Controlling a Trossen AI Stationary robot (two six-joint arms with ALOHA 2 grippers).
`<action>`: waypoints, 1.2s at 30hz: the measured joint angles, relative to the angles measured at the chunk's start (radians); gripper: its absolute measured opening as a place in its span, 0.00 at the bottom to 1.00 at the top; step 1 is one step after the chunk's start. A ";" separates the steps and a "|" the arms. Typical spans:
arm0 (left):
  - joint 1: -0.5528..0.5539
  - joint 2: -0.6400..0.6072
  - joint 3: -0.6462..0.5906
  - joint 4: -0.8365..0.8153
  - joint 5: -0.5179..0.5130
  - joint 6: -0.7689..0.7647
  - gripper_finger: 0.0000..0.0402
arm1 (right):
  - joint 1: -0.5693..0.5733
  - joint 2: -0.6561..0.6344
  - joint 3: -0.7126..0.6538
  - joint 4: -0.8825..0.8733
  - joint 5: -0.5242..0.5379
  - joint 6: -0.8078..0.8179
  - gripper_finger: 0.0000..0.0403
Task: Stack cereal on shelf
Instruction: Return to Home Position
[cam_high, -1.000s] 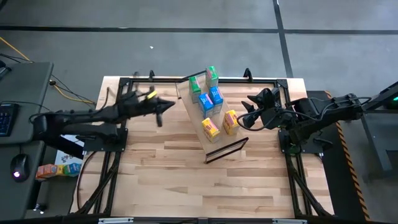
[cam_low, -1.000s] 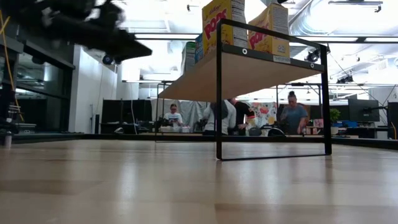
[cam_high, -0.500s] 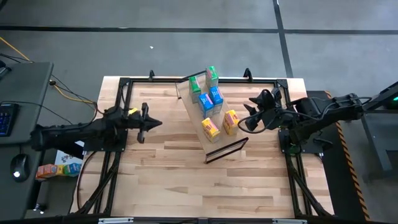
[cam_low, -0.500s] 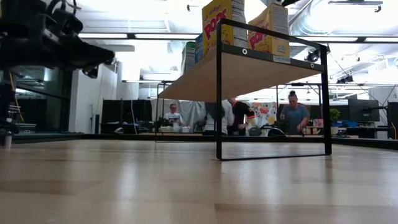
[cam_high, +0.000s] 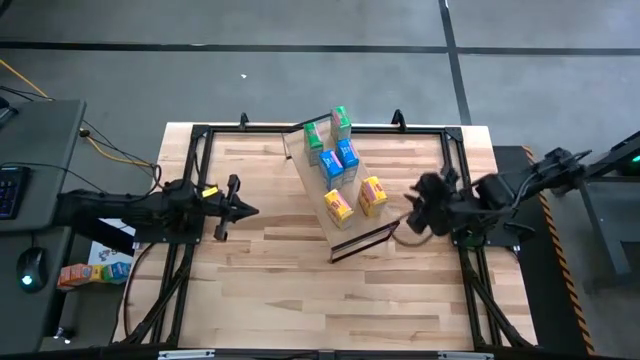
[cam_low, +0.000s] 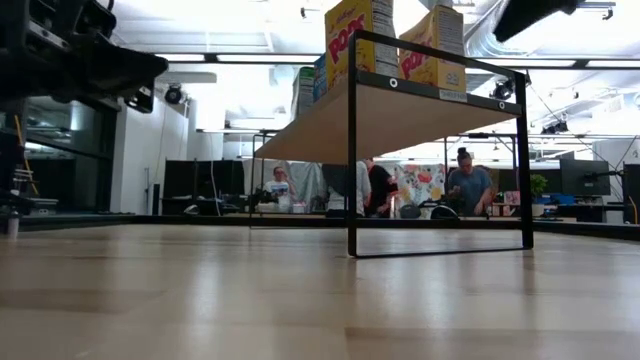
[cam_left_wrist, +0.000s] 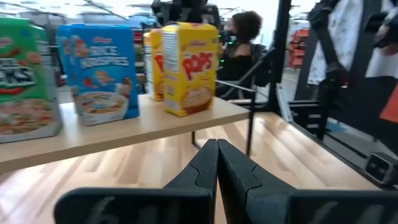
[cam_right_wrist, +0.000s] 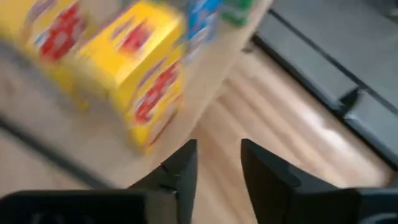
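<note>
Cereal (cam_high: 347, 157) stands paired on the shelf (cam_low: 400, 115). Left gripper (cam_left_wrist: 217, 149) — fingers closed, empty — hangs well clear; right gripper (cam_right_wrist: 217, 150), fingers parted, empty, sits near the framed end: a swing there could topple boxes.

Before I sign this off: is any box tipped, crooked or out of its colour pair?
Nothing stands out. The green boxes, blue boxes and yellow boxes stand upright in colour pairs on the shelf. The left gripper, shut, and the right gripper, open, hold nothing.
</note>
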 joint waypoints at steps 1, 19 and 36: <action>-0.010 -0.001 0.000 0.001 0.000 0.000 0.00 | 0.023 -0.015 -0.046 0.039 -0.005 -0.006 0.26; -0.036 -0.002 0.000 0.008 0.005 0.000 0.00 | 0.097 -0.785 -0.836 1.025 -0.053 -0.565 0.00; -0.035 -0.001 0.000 0.001 0.007 0.001 0.00 | -0.191 -0.926 -1.156 1.426 -0.503 -0.858 0.00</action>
